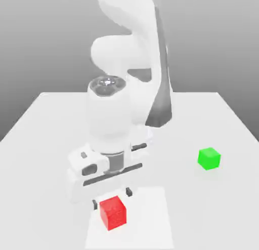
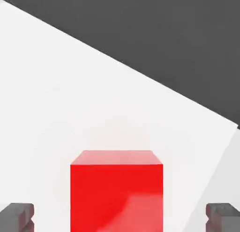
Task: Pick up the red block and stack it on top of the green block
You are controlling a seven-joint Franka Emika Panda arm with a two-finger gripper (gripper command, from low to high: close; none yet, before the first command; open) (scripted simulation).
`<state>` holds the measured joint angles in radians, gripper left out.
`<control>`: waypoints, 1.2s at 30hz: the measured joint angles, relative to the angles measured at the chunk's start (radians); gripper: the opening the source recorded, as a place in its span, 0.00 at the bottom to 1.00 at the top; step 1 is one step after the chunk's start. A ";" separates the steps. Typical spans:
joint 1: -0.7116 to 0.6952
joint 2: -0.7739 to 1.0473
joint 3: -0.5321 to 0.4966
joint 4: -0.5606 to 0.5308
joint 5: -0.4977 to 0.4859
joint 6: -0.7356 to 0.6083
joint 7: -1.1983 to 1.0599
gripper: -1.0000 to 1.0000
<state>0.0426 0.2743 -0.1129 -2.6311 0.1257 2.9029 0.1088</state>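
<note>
The red block (image 1: 113, 212) rests on the white table near its front edge, in the exterior view's lower middle. My gripper (image 1: 112, 197) hangs directly over it, open, with the dark fingertips (image 1: 94, 203) reaching down to about the level of the block's top. In the hand view the red block (image 2: 116, 189) sits centred between the two grey fingertips (image 2: 18, 216) of my gripper (image 2: 120, 217), with a wide gap on each side. The green block (image 1: 209, 158) stands alone on the table, off to the exterior view's right and farther back than the red one.
The white table (image 1: 50, 122) spreads wide around both blocks. The arm's white body (image 1: 126, 92) rises behind the gripper at the table's middle. In the hand view the table's edge (image 2: 154, 81) runs diagonally, with dark ground beyond it.
</note>
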 joint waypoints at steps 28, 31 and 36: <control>0.534 -0.468 0.238 -0.255 0.010 -0.213 -0.548 0.00; 0.645 -0.527 0.282 -0.301 0.018 -0.225 -0.664 0.00; 0.754 -0.488 0.339 -0.345 0.002 -0.141 -0.772 0.00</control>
<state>0.7968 -0.2141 0.2263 -2.9757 0.1281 2.7619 -0.6636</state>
